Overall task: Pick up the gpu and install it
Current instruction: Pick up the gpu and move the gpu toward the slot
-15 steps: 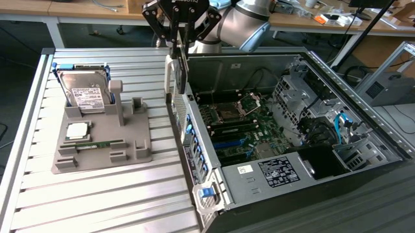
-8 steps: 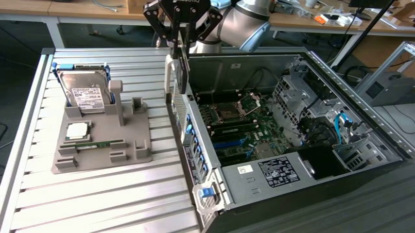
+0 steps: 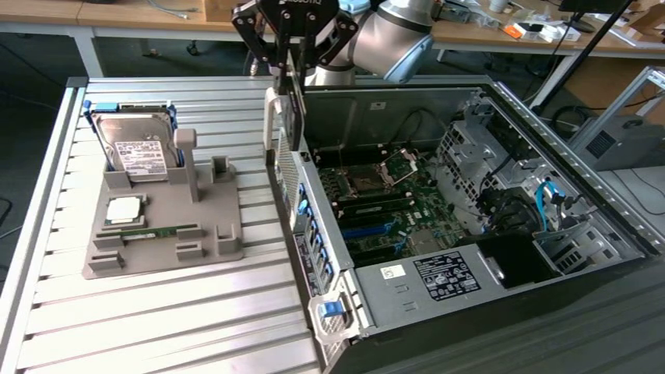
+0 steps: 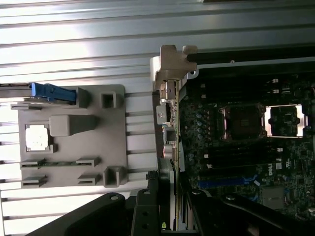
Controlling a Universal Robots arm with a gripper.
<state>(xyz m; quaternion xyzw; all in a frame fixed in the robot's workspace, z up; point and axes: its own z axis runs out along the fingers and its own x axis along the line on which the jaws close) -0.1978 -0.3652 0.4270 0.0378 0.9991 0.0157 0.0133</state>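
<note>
So over on the exterior view's left, the slatted metal desk (image 3: 156,327) had a grey holder (image 3: 223,241) sitting on it. A hard drive (image 3: 140,156) stood upright at the holder's far end, with a processor chip (image 3: 124,209) lying flat in front of it and a little green RAM stick (image 3: 156,231) in a slot just past that. Moving right, the end effector (image 3: 290,74) hung over the near wall of the open computer case (image 3: 582,195). Its fingers were pinched tight on the gpu (image 3: 286,117), gripping it by the upper edge. The card hung straight down, edge-on, with its silver bracket at the far end and the dark board facing the case. It was up in the air, right above the case's wall, not seated in anything and well clear of the holder. From the wrist view, the gpu (image 4: 167,132) ran as a thin strip between the holder and the motherboard (image 4: 236,137), with the end effector (image 4: 165,211) clamped on either side of it. Further right in the exterior view, the case lay open on its side with a labelled power supply (image 3: 447,273) at the near end.
</note>
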